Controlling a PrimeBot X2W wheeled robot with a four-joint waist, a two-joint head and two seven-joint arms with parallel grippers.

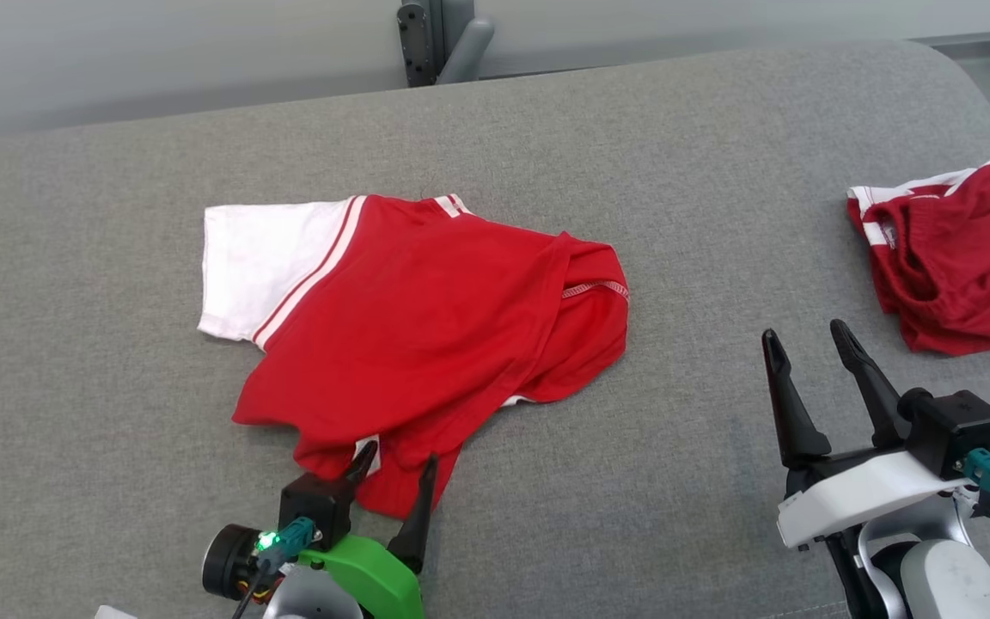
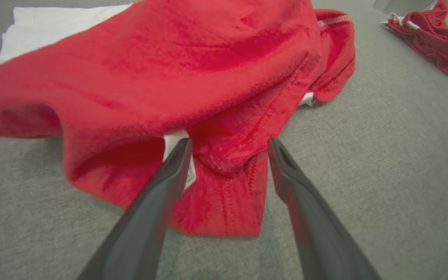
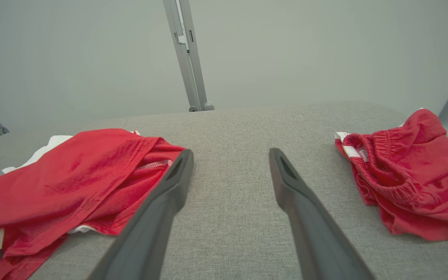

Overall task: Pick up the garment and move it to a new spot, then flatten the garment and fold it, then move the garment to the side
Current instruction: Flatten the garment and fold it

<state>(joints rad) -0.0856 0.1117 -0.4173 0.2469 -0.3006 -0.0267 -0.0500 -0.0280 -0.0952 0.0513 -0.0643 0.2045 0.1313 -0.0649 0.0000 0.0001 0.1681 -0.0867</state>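
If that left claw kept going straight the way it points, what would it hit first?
The left gripper would first meet the red and white T-shirt: its crumpled near edge lies right between the open jaws, though exact depth is unclear.

Red garment (image 1: 426,301) with a white, red-striped end; red, white-trimmed shorts (image 1: 959,258); mottled grey surface (image 1: 675,155).

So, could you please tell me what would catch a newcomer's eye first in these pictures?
The red and white shirt in the middle of the grey cushion stands out first, with the open left pincer at its near hem. Red shorts lie at the far right, and the open right pincer hangs over bare cushion between them.
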